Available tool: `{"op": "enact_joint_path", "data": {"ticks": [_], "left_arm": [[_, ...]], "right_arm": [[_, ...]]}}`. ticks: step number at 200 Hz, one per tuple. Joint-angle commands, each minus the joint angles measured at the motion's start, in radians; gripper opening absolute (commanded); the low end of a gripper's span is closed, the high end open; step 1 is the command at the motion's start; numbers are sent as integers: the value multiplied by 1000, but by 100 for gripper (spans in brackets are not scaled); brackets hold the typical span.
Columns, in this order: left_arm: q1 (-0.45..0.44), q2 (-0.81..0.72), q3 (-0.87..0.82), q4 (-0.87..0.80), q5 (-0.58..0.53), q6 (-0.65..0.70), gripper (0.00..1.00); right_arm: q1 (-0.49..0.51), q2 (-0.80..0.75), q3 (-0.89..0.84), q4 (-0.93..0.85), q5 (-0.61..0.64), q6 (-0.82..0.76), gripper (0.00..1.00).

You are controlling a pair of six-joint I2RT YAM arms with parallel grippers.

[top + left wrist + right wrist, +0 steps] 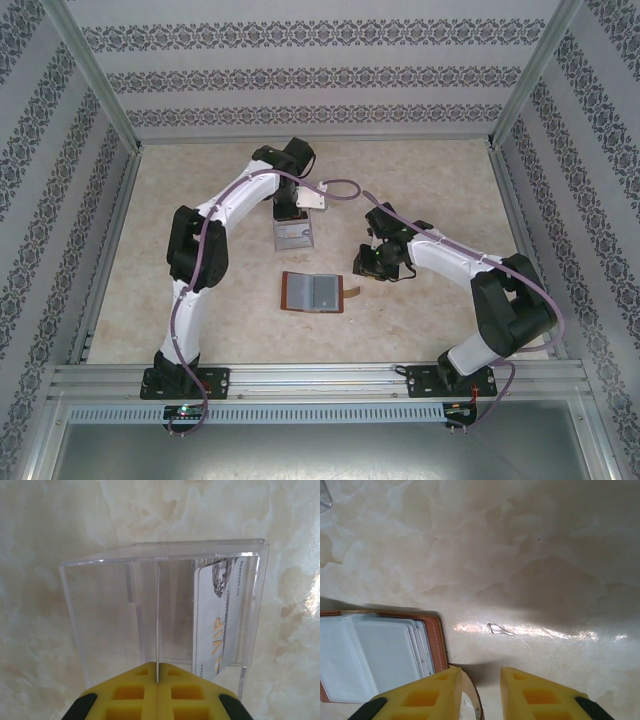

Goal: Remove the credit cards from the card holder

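Near the middle of the worktop [545, 555] the open card holder [313, 292] lay flat. Its strap tab [471, 697] pointed right and sat at the inner edge of one finger of the right end effector [480, 674], whose jaws stood at a narrow gap, clamping nothing. It would do best to press that tab down lightly, steadying the holder.

Farther off, the left end effector [158, 675] was closed on what looked like a credit card [158, 620] seen edge-on, over the clear tray [100, 620]. That card should go down straight, behind the VIP card [220, 625] already inside, and be released only once seated.

Count: one holder, one tray, two cards in sight. Whether the holder's pale sleeves kept more could not be told.
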Motion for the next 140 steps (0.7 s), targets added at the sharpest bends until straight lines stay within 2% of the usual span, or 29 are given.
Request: {"op": "enact_joint_path", "data": {"ticks": [1,66,97,140], "left_arm": [[14,31,40,-77,25,36,0],[14,88,97,-158,-1,31,2],[14,90,119,-164,-12,29,11],[16,87,142,-131,-41,27,15]], "right_arm": [[-7,18,20,7,-12,-2,27],[-7,23,20,14,-16,-1,27],[-7,18,20,11,-14,-1,27],[-7,14,21,10,-12,-2,27]]}}
